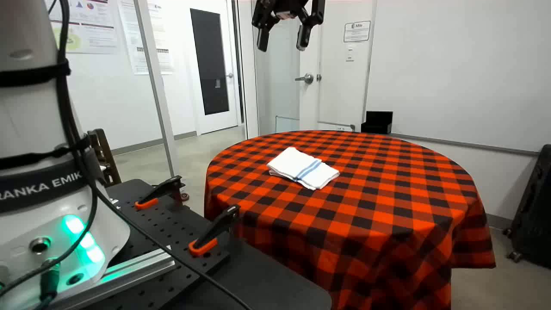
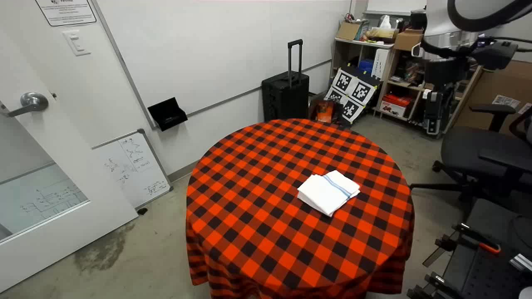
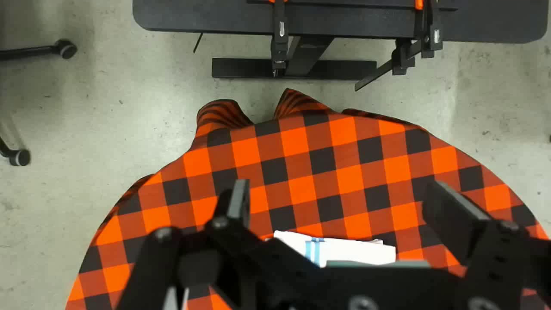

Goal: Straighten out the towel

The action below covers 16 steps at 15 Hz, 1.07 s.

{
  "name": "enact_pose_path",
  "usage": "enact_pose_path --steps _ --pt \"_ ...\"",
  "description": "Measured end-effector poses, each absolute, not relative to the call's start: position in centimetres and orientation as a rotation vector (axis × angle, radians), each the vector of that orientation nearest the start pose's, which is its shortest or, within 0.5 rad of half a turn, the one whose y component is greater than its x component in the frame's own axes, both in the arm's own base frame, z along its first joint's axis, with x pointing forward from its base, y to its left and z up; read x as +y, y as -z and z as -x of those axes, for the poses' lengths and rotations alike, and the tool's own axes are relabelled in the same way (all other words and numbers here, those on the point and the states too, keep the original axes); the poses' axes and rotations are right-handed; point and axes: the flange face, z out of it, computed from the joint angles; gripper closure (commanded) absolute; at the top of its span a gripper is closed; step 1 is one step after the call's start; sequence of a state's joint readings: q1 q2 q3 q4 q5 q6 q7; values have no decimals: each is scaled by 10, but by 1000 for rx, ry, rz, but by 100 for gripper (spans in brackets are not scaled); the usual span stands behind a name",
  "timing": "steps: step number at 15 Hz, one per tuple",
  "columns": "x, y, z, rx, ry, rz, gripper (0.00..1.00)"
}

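— Where can the towel [image 2: 326, 193] be found?
— In an exterior view, it is seen at about three o'clock from the middle of the round checked surface [image 2: 257, 199]. It is folded and blue-striped, and its layers are stacked a little unevenly.
— And in which state can the fingers [image 1: 304, 38] be seen?
— They are released and spread apart; in an exterior view, they are shown at about twelve o'clock from the towel, well above it.
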State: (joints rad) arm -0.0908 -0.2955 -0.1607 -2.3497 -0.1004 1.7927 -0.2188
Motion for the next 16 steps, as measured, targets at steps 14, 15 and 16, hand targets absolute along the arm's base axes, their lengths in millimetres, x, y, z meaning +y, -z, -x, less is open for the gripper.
enact_pose_path --steps 14,15,16 --pt "-115 -423 -408 -107 -426 3084 0" --pt "-115 -419 -410 -154 -436 3068 0" --pt "-116 -415 -412 -190 -449 3053 0"
